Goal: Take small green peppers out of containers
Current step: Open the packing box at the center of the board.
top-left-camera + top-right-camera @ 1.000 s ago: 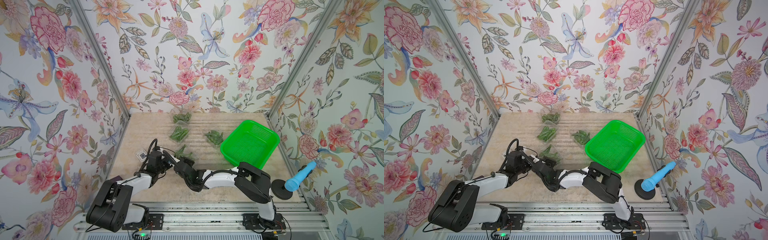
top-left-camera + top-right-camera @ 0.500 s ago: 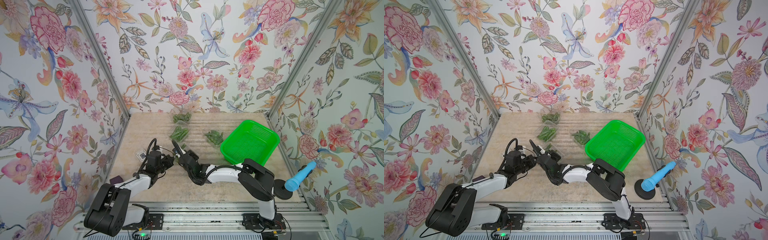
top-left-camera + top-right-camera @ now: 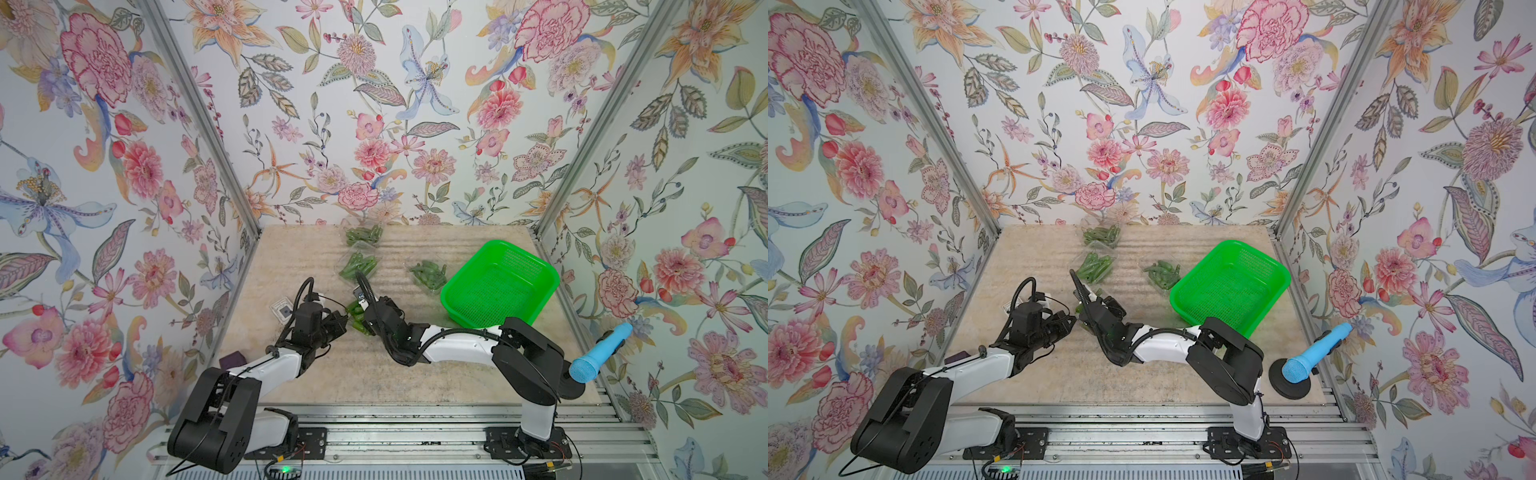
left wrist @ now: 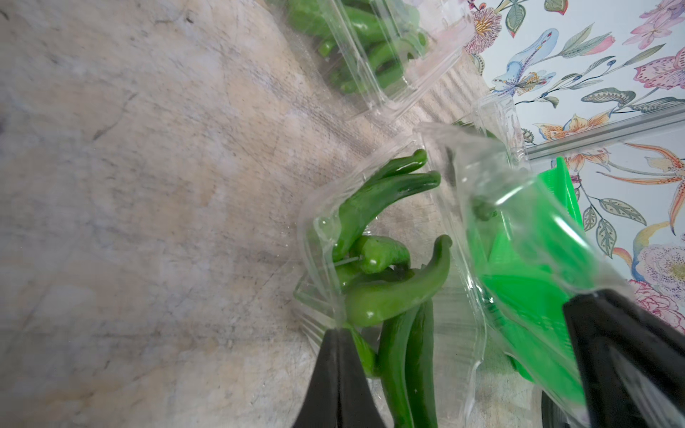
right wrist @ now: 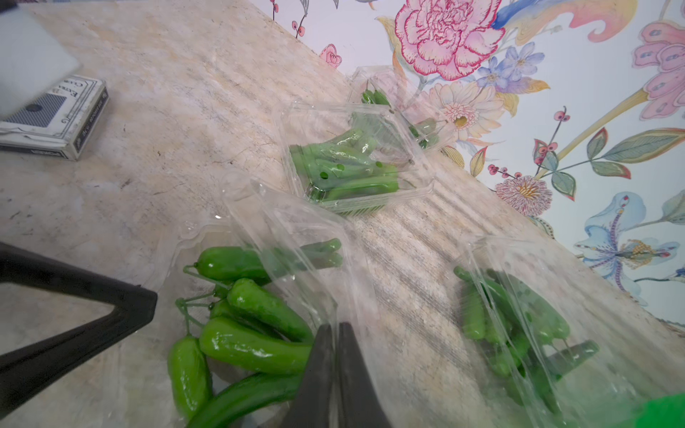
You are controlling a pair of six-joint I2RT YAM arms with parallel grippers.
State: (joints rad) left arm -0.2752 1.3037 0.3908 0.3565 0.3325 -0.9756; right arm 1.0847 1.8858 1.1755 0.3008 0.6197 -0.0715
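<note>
A: Counter (image 3: 374,374) carries the green basket (image 3: 498,286) at right, with three clamshell containers (image 3: 358,266) behind, holding peppers.

B: The fourth container (image 4: 322,229) is nearest. The left gripper (image 4: 336,337) is clamped on its rim, the right gripper (image 5: 335,329) pinching its raised lid (image 5: 296,237). Small green peppers (image 5: 252,348) lie inside.

Taking the basket (image 3: 498,286) as the mark: one container (image 3: 417,270) with peppers (image 3: 430,273) in it lies just left of it, another (image 3: 358,266) lies further left, and a third (image 3: 364,235) lies behind that one. The fourth (image 3: 356,316) lies left and before — a card box (image 3: 284,308) is further left.
</note>
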